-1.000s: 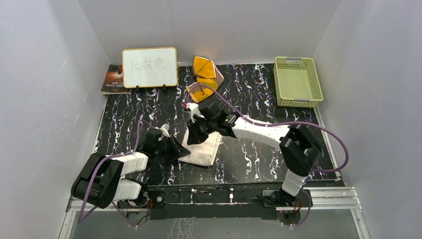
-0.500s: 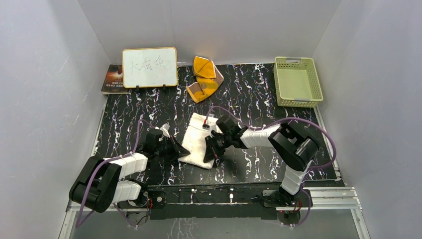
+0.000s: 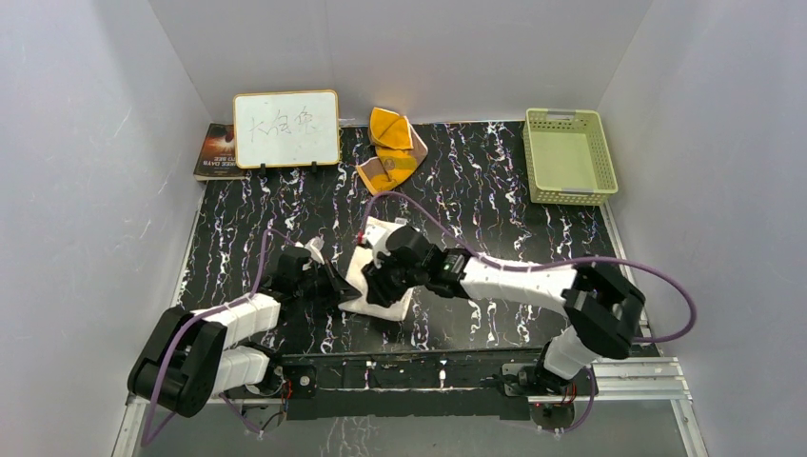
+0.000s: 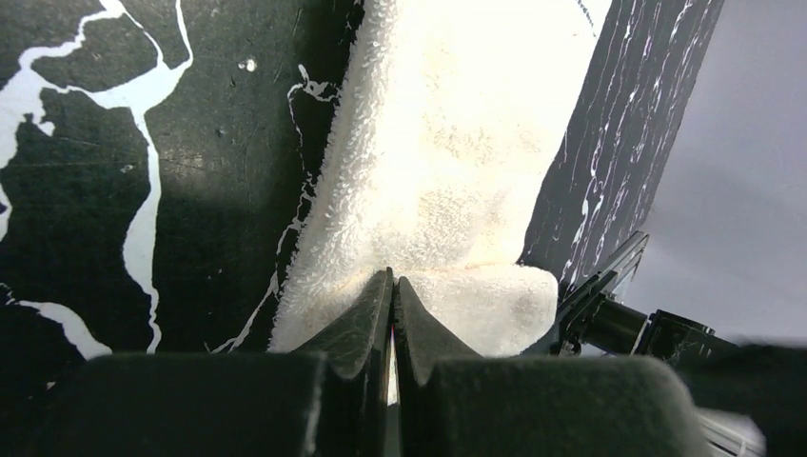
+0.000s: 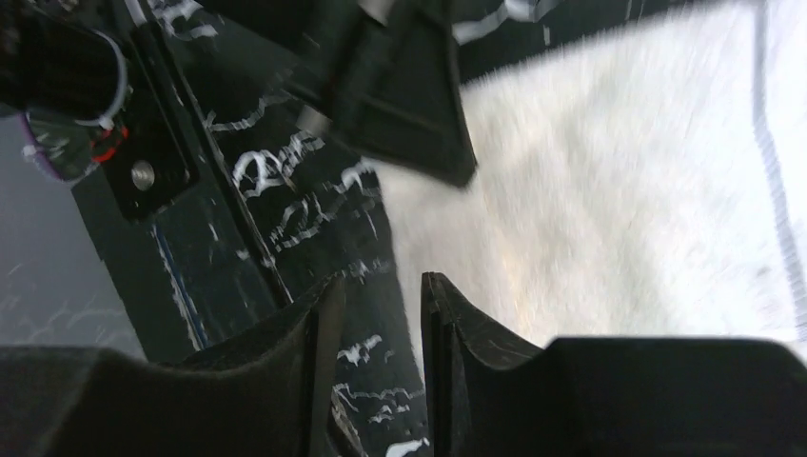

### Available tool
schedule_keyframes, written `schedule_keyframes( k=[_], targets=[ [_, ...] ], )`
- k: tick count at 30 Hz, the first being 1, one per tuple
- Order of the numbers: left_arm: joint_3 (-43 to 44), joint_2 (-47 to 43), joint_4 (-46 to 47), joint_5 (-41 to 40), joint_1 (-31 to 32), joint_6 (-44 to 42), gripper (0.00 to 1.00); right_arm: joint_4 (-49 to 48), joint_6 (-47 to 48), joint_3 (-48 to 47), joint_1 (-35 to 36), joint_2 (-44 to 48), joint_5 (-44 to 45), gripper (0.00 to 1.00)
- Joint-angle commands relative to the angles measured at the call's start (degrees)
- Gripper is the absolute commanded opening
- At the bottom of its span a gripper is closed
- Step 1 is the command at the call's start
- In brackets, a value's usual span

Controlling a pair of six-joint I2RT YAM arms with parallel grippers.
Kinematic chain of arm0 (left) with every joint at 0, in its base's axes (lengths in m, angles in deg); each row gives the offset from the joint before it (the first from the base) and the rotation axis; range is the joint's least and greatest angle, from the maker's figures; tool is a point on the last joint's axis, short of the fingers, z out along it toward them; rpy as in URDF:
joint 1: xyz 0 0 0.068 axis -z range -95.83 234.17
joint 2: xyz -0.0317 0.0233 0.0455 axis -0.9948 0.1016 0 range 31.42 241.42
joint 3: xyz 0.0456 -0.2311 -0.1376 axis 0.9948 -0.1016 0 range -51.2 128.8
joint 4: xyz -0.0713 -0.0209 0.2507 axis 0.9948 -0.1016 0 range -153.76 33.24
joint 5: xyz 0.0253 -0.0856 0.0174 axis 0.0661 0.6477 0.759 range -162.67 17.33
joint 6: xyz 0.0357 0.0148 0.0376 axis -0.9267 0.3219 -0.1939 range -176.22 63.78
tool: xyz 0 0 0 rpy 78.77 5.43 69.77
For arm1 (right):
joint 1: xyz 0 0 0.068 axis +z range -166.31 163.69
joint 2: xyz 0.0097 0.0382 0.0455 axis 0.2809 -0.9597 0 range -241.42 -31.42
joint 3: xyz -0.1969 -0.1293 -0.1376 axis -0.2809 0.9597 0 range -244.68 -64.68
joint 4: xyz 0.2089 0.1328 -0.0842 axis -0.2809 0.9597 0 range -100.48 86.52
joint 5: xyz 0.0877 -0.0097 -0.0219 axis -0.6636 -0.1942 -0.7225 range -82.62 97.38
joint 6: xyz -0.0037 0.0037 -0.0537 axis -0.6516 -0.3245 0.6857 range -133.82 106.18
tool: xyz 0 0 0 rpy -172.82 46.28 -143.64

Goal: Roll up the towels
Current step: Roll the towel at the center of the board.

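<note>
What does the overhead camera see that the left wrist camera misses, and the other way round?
Only overhead: the orange towel, whiteboard, book and green basket.
Only left wrist: the left gripper up close, its tips closed and pinching the white towel at its edge.
Both: the white towel lying on the black marbled table.

cream towel (image 4: 447,171): nubby terry cloth | table (image 4: 86,190): smooth, slightly glossy marbled

Plain white walls (image 3: 86,143) enclose a black worktop (image 3: 495,181) veined with white marbling, evenly lit. At the back left a framed whiteboard (image 3: 285,129) with handwriting stands upright, a dark book (image 3: 214,150) lying just behind it. A pale green basket (image 3: 568,157) sits at the back right. A metal rail (image 3: 628,376) runs along the near edge.
</note>
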Motion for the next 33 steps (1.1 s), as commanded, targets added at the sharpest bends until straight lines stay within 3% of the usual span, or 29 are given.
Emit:
schedule_keyframes(
  k=[1,6,16,33],
  targets=[
    [-0.9,-0.6,-10.3,-4.1,0.1,-3.7,0.00,4.0,11.6,-6.6,9.1,4.2,22.7,0.33],
    [-1.3,-0.5,-9.6,-2.9,0.1,-3.8,0.00,9.1,18.6,-11.5,16.7,-1.5,32.8,0.35],
    [-0.8,0.3,-9.7,-1.6,0.1,-4.8,0.00,10.6,24.3,-14.0,20.1,-8.5,40.3,0.45],
    [0.5,2.5,-10.0,-0.7,0.1,-5.6,0.00,7.8,24.5,-11.7,21.2,-14.6,38.0,0.43]
  ],
)
